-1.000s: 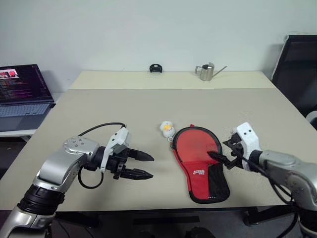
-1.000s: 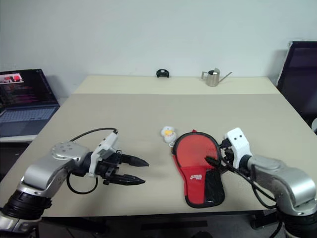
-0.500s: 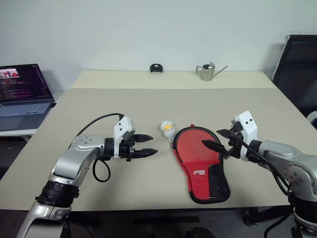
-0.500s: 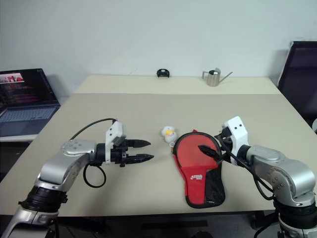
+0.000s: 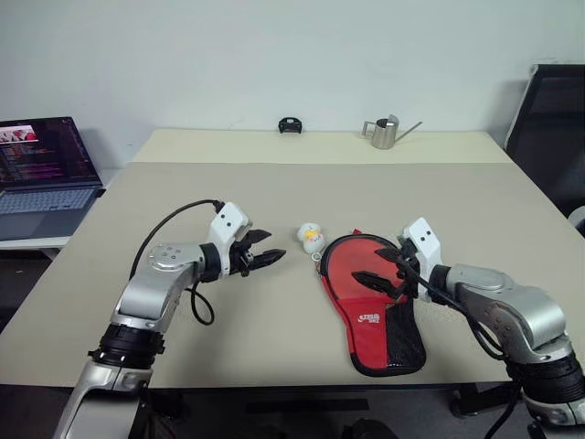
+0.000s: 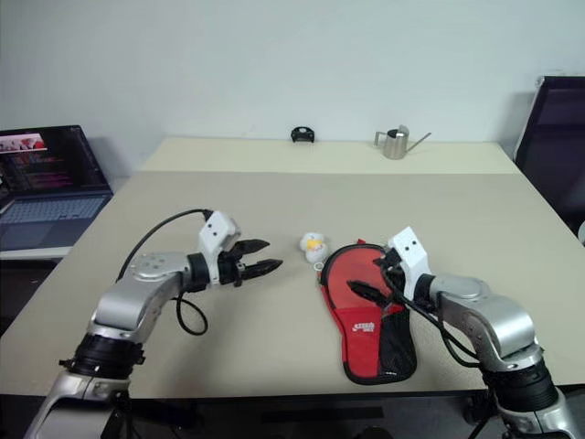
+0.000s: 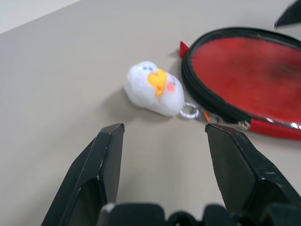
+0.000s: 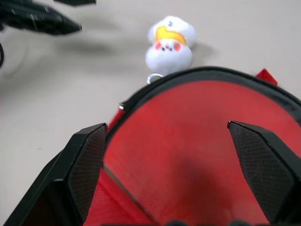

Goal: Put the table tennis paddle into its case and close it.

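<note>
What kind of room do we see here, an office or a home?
Probably an office or lab: a plain beige table against a bare wall, an open laptop showing code on a side desk, and a black office chair.

table (image 5: 274,192): beige | laptop (image 5: 46,169): far left, open | watering can (image 5: 384,133): back edge | black chair (image 5: 548,128): right

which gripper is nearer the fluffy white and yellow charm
Left. The left gripper is open just beside the fluffy white and yellow charm; the right gripper is open over the red case, on the charm's other side.
</note>
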Tool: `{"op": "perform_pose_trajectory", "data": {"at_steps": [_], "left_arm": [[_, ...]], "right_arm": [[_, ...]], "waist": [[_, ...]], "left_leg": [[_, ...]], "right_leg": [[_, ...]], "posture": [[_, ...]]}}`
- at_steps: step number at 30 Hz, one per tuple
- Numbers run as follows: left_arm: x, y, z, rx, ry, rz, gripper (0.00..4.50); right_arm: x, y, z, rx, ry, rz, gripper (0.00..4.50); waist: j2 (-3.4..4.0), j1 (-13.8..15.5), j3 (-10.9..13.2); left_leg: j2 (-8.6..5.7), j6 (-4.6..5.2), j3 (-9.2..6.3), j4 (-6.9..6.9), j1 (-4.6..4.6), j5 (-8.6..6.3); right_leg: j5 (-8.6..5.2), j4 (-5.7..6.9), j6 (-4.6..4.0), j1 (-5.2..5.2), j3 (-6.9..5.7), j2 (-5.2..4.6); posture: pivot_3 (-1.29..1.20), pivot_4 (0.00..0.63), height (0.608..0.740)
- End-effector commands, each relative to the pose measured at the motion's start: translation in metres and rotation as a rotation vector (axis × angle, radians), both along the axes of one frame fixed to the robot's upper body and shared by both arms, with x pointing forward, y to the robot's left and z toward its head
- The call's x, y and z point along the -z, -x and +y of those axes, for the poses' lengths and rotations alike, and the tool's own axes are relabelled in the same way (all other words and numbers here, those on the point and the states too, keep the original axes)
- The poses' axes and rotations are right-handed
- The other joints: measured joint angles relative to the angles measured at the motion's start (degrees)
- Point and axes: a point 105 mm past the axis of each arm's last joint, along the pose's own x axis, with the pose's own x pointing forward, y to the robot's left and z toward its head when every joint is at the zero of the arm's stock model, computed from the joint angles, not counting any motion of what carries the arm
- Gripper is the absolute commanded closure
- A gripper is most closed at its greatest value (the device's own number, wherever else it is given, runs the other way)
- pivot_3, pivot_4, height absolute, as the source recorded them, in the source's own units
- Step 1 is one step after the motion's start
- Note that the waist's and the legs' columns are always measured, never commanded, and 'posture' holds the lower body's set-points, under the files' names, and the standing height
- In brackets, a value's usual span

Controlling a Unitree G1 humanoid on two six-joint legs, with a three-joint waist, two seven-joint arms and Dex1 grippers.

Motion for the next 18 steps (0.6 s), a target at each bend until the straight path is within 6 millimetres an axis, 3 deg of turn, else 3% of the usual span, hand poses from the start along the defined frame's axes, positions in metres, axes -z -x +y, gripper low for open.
{"op": "perform_pose_trajectory", "data": {"at_steps": [1,4,14,18], "left_arm": [[-0.014,-0.012,-0.005,-0.013,-0.012,-0.054,1.49],[-0.014,-0.025,-0.008,-0.046,-0.015,-0.047,1.49],[-0.008,-0.059,-0.041,-0.024,0.068,0.052,1.49],[-0.008,-0.067,-0.047,-0.028,0.059,0.044,0.68]], "right_arm": [[0.015,-0.006,-0.004,-0.004,0.053,-0.043,0.02],[0.030,-0.006,-0.005,-0.026,0.098,-0.004,0.02],[0.036,-0.014,0.006,-0.003,0.061,0.004,0.02],[0.038,-0.015,0.008,0.010,0.056,0.002,0.00]], "waist": [[0.00,0.00,0.00],[0.00,0.01,0.00],[-0.05,-0.09,-0.03],[-0.05,-0.21,-0.03]], "left_leg": [[0.00,0.00,0.00,0.01,0.00,0.00],[-0.02,0.00,0.02,0.01,0.00,0.00],[-0.05,-0.01,0.03,0.06,0.05,0.01],[-0.05,-0.01,0.03,0.06,0.05,0.01]], "right_leg": [[0.00,0.02,0.00,0.00,0.00,0.00],[0.00,0.02,0.00,-0.01,0.01,0.00],[0.00,0.13,0.00,-0.01,0.01,0.01],[0.00,0.13,0.00,-0.01,0.02,0.01]], "posture": [[0.00,0.150,0.740],[0.00,0.150,0.740],[0.00,0.150,0.740],[0.00,0.150,0.740]]}}
